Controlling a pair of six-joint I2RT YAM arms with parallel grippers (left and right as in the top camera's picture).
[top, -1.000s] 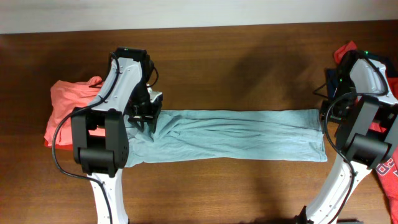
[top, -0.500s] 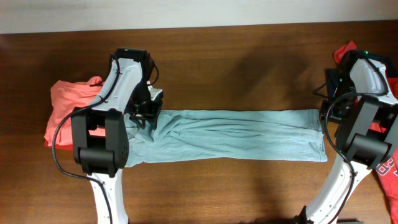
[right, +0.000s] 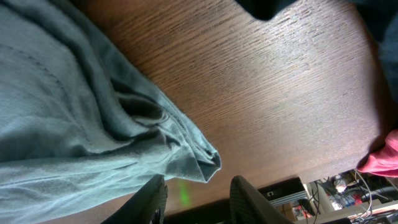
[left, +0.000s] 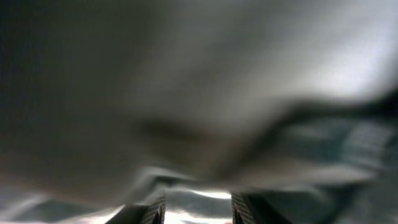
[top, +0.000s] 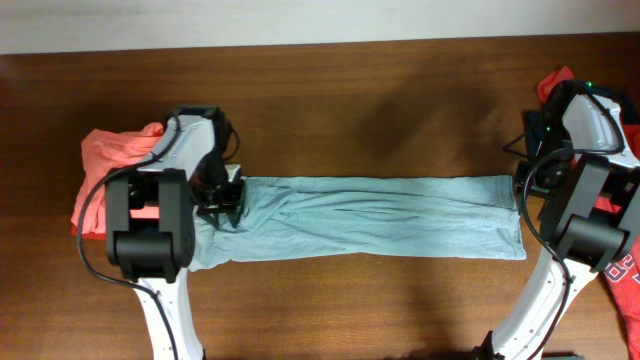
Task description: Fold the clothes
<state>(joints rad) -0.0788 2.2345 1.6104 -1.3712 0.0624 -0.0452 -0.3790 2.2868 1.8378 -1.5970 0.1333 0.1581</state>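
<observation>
Overhead: grey-blue tee (top: 390, 215) lies long axis L–R on table (top: 380, 110). Left gripper (top: 222, 200) sits on its L end, right gripper (top: 527, 185) at its R end.
Left wrist: all blur, cloth fills the view, can't tell if it's pinching.
Right wrist: jaws apart, empty, tee's corner just ahead.

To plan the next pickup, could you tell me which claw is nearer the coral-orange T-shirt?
Left. The left claw is over the left end of the grey-blue shirt, just right of the coral-orange T-shirt; the right claw is at the grey-blue shirt's opposite end.
</observation>
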